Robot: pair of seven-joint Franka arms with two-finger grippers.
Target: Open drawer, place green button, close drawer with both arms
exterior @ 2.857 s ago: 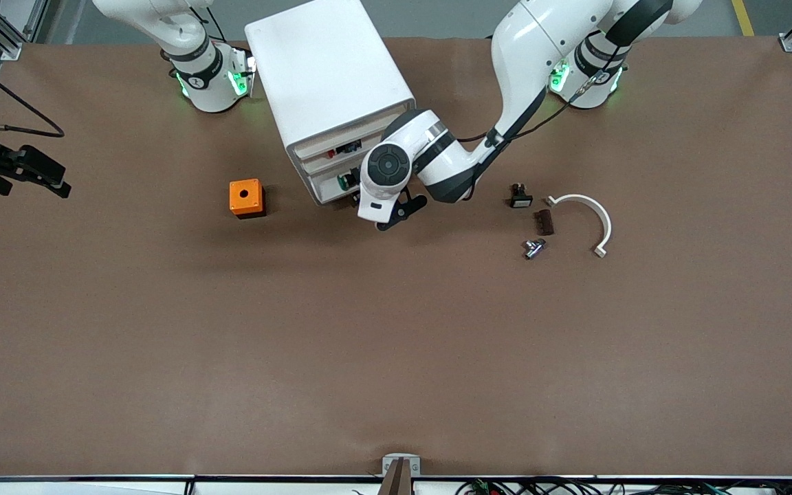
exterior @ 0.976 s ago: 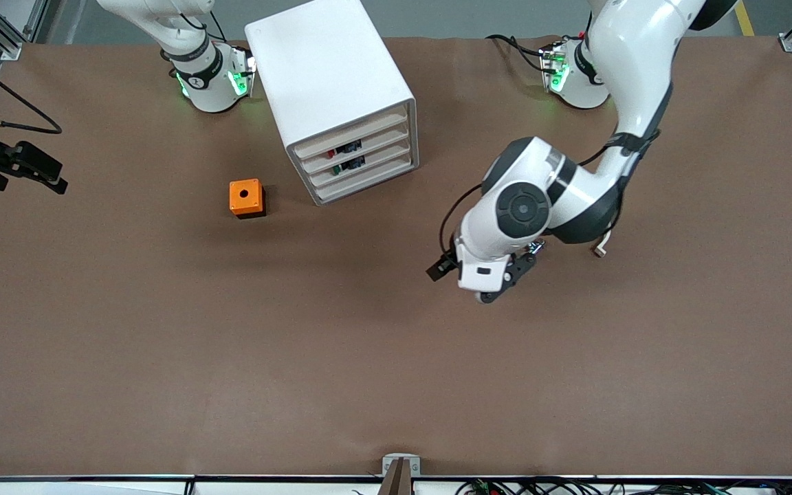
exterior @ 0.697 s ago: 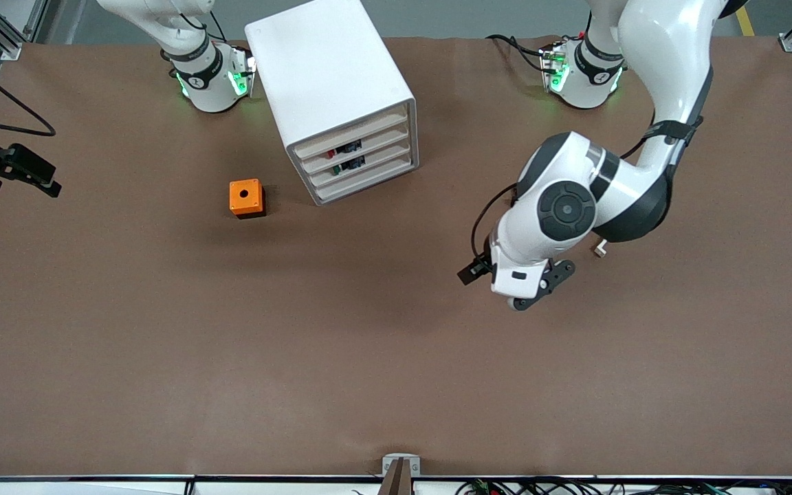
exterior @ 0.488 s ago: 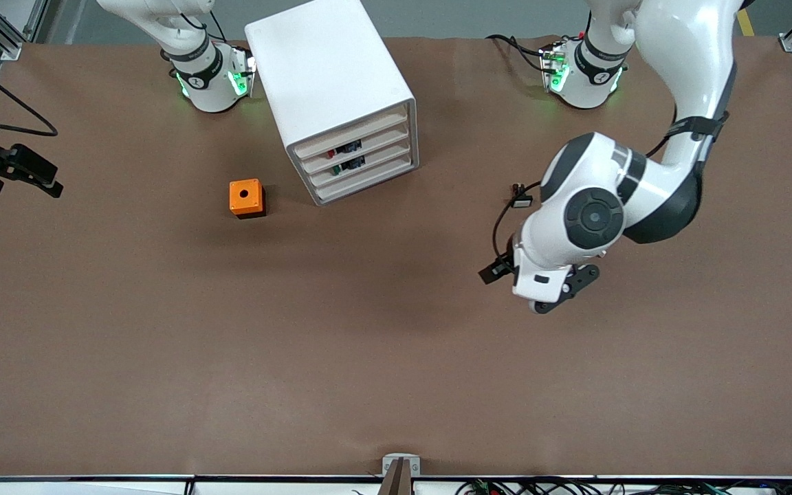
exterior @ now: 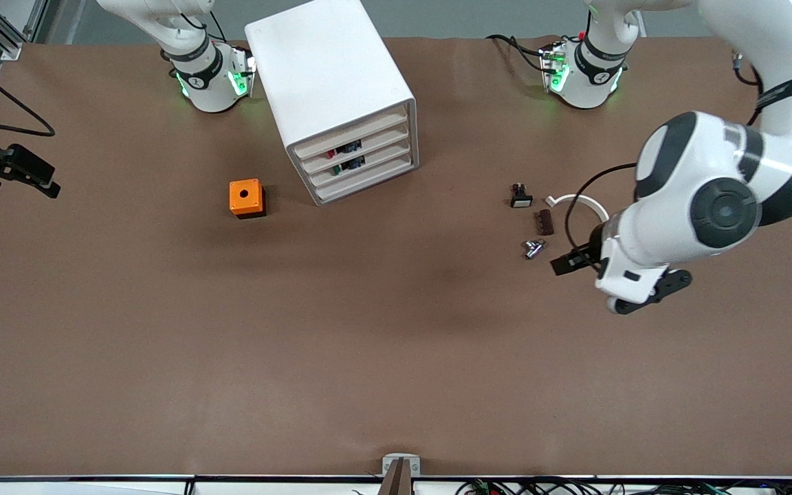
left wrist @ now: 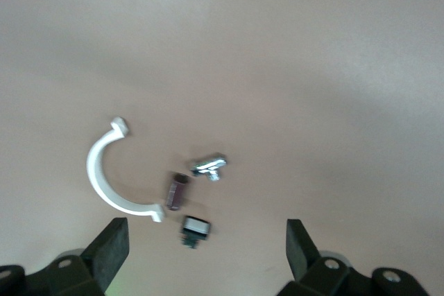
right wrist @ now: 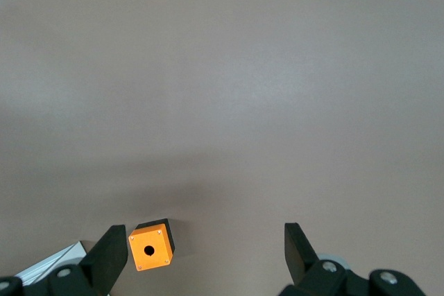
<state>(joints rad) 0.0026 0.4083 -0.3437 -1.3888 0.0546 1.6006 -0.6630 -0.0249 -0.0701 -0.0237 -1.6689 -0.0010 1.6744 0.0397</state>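
Note:
The white cabinet (exterior: 331, 69) stands near the robots' bases with all four drawers pushed in. The drawer (exterior: 368, 165), third from the top, shows a small green spot, the button (exterior: 335, 167), through its front. My left gripper (exterior: 617, 276) hangs open and empty over the table beside a white curved clamp (exterior: 592, 206). In the left wrist view its fingers (left wrist: 104, 254) frame the table with small parts between them. My right gripper (exterior: 21, 180) waits high over the right arm's end of the table, open and empty (right wrist: 205, 258).
An orange box with a hole (exterior: 247, 198) (right wrist: 149, 247) sits beside the cabinet toward the right arm's end. Toward the left arm's end lie a white-capped black button (exterior: 520, 198) (left wrist: 195, 227), a brown piece (exterior: 544, 222), a silver fitting (exterior: 533, 247) and the clamp (left wrist: 104, 185).
The drawer that stood open with the left gripper at it is now shut. The left arm has swung away toward its own end, uncovering the small parts. The right gripper barely shifted.

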